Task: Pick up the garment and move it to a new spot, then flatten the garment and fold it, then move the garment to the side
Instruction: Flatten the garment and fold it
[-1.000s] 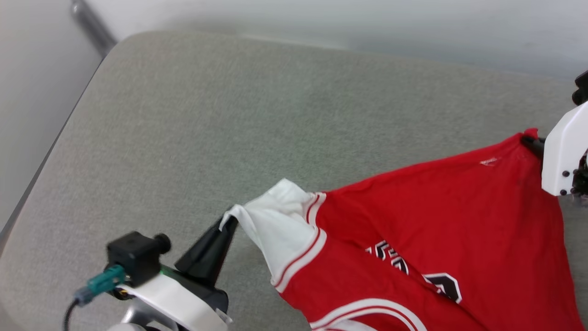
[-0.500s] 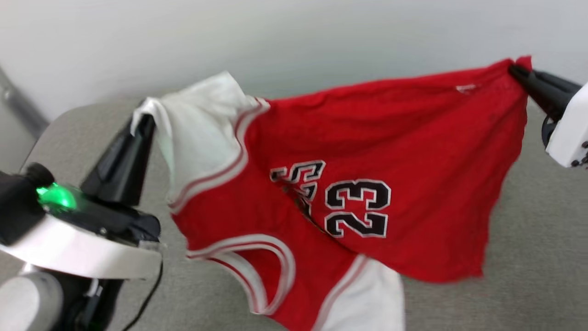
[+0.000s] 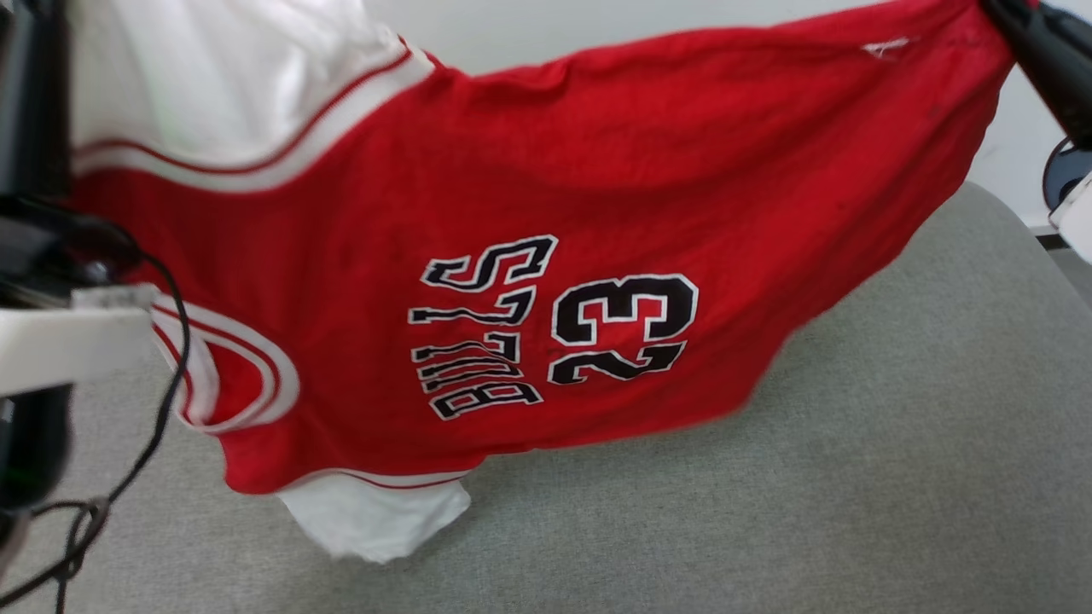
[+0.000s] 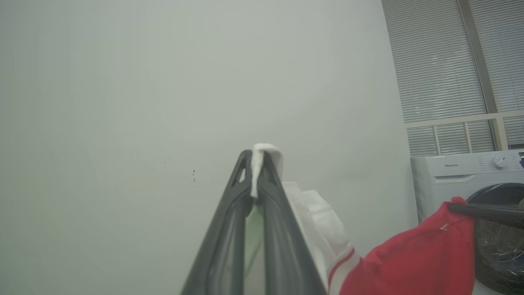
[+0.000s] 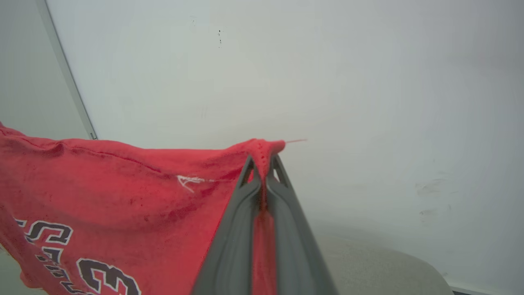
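Observation:
The garment [image 3: 529, 170], a red jersey with white sleeves and black "BULLS 23" lettering, hangs in the air, stretched sideways between my two grippers above the grey table [image 3: 853, 512]. Its lower white sleeve [image 3: 375, 520] brushes or nearly brushes the table. In the left wrist view my left gripper [image 4: 256, 157] is shut on the tip of a white sleeve [image 4: 266, 149]. In the right wrist view my right gripper [image 5: 262, 162] is shut on a red hem corner [image 5: 262, 147]. The right gripper's dark fingers [image 3: 1045, 51] show at the head view's top right, and the left arm's body [image 3: 43, 256] fills the left edge.
A pale wall stands close behind the table. A white washing machine [image 4: 462, 172] and window blinds [image 4: 442, 61] lie off to the right in the left wrist view. A black cable [image 3: 162, 401] dangles from my left arm. The table's rounded far right corner [image 3: 998, 205] is near the right gripper.
Both grippers have risen, lifting the garment off the table until it hangs stretched with the lettering facing me. The head view has also tilted and shifted.

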You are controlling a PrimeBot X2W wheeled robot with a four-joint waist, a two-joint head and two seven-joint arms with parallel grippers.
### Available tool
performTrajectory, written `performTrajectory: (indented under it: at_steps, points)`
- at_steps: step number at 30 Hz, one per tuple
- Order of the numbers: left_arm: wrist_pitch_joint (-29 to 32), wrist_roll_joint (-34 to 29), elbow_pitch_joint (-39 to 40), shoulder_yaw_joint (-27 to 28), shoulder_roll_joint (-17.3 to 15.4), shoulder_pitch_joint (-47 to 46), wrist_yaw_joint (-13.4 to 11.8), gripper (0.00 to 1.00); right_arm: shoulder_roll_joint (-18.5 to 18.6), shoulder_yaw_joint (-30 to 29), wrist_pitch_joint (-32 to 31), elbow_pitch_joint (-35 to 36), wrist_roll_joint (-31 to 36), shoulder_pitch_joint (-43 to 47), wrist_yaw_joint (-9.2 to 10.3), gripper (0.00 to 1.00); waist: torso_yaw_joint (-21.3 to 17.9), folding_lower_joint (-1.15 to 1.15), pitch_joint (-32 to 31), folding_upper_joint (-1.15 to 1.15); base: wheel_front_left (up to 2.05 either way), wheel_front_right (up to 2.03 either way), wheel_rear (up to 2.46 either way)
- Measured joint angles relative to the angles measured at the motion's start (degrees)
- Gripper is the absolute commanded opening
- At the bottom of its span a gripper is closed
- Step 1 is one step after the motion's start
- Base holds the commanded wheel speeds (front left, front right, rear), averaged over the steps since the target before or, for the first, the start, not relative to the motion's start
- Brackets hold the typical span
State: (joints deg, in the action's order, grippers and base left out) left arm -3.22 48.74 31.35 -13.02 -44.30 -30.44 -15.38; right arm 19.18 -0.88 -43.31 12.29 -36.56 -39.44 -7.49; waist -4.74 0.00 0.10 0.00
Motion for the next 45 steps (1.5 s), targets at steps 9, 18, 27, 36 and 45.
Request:
performTrajectory:
  at_steps: [9,18,27,36,45]
  points:
    - [2.11,0.41,-4.55,2.94,-1.89,-11.54,0.78,0.0,-0.6,-1.68,1.78,1.79,0.41,-4.33,-0.01,0.0,-1.64,0.0,3.88,0.0,0.0,0.0,0.0]
    - [5.12,-1.58,-12.96,0.65,-3.44,-28.1,5.64,0.0,-2.21,-2.78,6.31,-1.24,2.57,-11.29,-0.01,0.0,-2.34,0.01,11.94,0.0,0.0,0.0,0.0]
    - [6.17,-4.56,-27.72,-3.53,0.04,-49.18,11.44,0.0,-4.5,-2.77,13.84,-11.5,6.91,-24.05,-0.01,0.0,-2.58,0.02,22.38,0.0,0.0,0.0,0.0]
    - [1.9,-8.24,-47.52,-6.72,6.9,-68.97,16.24,0.0,-4.71,-1.35,22.42,-25.76,13.91,-40.01,-0.02,0.0,-1.78,0.02,31.95,0.0,0.0,0.0,0.0]
    - [-5.59,-9.31,-63.53,-8.45,13.26,-74.68,18.17,0.0,-5.35,0.09,32.68,-40.84,19.27,-48.23,-0.02,0.0,0.4,0.02,38.08,0.0,0.0,0.0,0.0]
